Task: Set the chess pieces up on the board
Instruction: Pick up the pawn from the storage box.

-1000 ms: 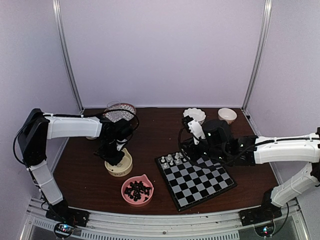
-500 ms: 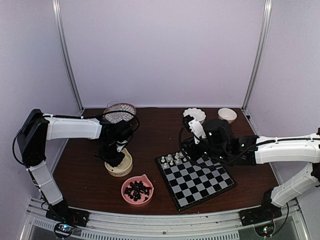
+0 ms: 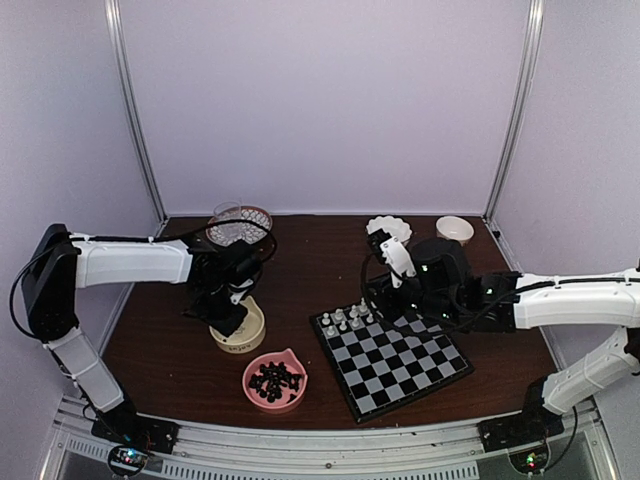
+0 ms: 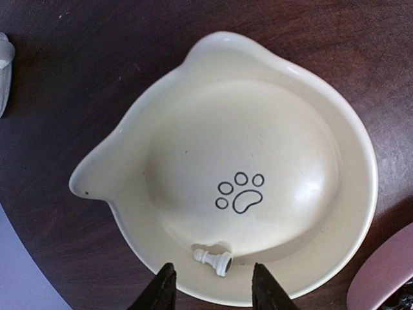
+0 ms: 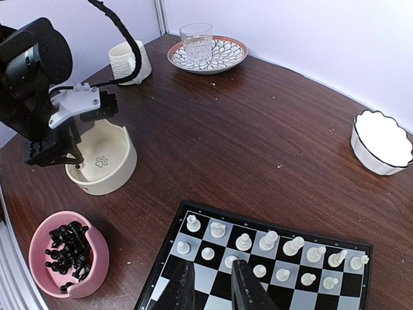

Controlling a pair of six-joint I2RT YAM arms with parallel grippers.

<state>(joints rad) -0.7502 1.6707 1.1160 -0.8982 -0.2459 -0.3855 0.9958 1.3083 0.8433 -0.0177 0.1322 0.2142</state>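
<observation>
- A single white pawn (image 4: 214,260) lies on its side in a cream bowl (image 4: 193,77). It rests on the sloping inner wall near the rim, just below a paw print (image 4: 240,192) painted on the floor. It is the only piece we see in there.
- In the left wrist view the pawn's long axis runs almost straight across. Its head is to the left and its base to the right, slightly tilted.
- The left claw (image 4: 215,296) hangs right over it, pointing down into the bowl. Its two fingers (image 4: 161,294) stand apart with nothing between them. The pawn lies just ahead of the tips, centred on the gap.
- We judge that the coming move turns on this: the pawn's length lies along the line from finger to finger. Closing now would squeeze it end to end, so a turn of the wrist may give a surer hold across its waist.
- The left arm is by far the nearer. The right claw (image 5: 213,287) is well apart from the bowl, over the board (image 3: 400,372).
- The right claw's fingers stand close together with a narrow gap. We cannot tell whether they hold anything.
- The board lies to the right of the bowl, with white pieces (image 5: 244,242) in two rows along its far-left edge.
- A pink bowl (image 3: 250,372) of black pieces (image 3: 274,381) stands near the cream one, toward the arms' bases.
</observation>
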